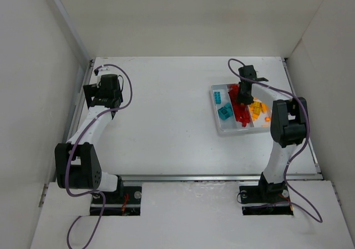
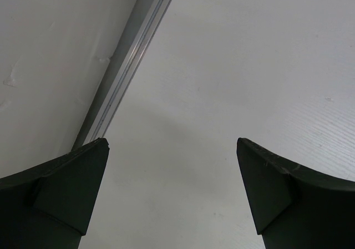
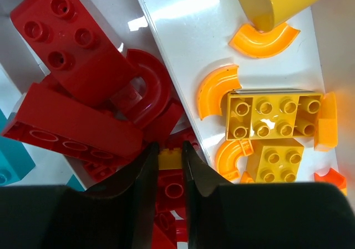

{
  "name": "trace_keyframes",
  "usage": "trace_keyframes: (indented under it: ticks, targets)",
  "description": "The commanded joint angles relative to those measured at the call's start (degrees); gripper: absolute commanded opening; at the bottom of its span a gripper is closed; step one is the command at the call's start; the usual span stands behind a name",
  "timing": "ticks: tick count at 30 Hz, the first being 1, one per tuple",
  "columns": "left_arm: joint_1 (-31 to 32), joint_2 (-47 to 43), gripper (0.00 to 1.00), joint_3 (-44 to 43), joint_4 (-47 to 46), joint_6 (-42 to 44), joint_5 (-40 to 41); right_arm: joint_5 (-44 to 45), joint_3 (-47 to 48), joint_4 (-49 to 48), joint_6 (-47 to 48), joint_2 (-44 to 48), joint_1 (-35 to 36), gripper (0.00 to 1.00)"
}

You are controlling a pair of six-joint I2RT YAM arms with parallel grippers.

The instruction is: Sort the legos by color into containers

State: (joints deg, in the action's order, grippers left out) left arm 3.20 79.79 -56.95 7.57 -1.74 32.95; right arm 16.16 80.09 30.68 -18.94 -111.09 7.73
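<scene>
The step in hand looks like a correction. A small yellow piece (image 3: 170, 160) sits among the red legos (image 3: 72, 127) in the middle compartment (image 3: 119, 8) of the tray (image 1: 221, 126). The right pincer (image 3: 170, 149) has its jaws set close on either side of the piece, seemingly clamped on it (the pile crowds the view). The tray lies at about 2 o'clock on the worktop (image 1: 166, 121).

From the right pincer, the yellow brick (image 3: 274, 116) and orange curves (image 3: 216, 91) lie at 2 to 3 o'clock in the right compartment (image 3: 188, 32), with a teal brick (image 3: 10, 163) at 9 o'clock. Next, I judge, comes a straight lift clear of the reds, then a short carry toward 3 o'clock into that compartment and a release. The left pincer (image 2: 172, 143) hangs at 9 o'clock over the worktop, jaws wide apart, holding nothing.
</scene>
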Motion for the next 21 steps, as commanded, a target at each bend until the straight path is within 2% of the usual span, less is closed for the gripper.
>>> trace_keyframes:
  ticks: [1,3,8,17,21]
  targets:
    - [-0.2,-0.5,1.0,-1.8,-0.5,0.3,-0.1,0.2,1.8,-2.4,0.8,-0.9,-1.0,0.25]
    - [-0.2,-0.5,1.0,-1.8,-0.5,0.3,-0.1,-0.3,1.8,-2.4,0.8,-0.9,-1.0,0.2]
    - [-0.2,-0.5,1.0,-1.8,-0.5,0.3,-0.1,-0.9,1.2,-1.8,1.4,1.2,-1.0,0.17]
    - [-0.2,-0.5,1.0,-1.8,-0.5,0.3,-0.1,1.5,1.8,-1.3,1.4,8.7,-1.6,0.17]
    - [-0.2,-0.5,1.0,-1.8,-0.5,0.3,-0.1,2.0,2.3,-1.3,1.4,9.8,-5.6,0.17]
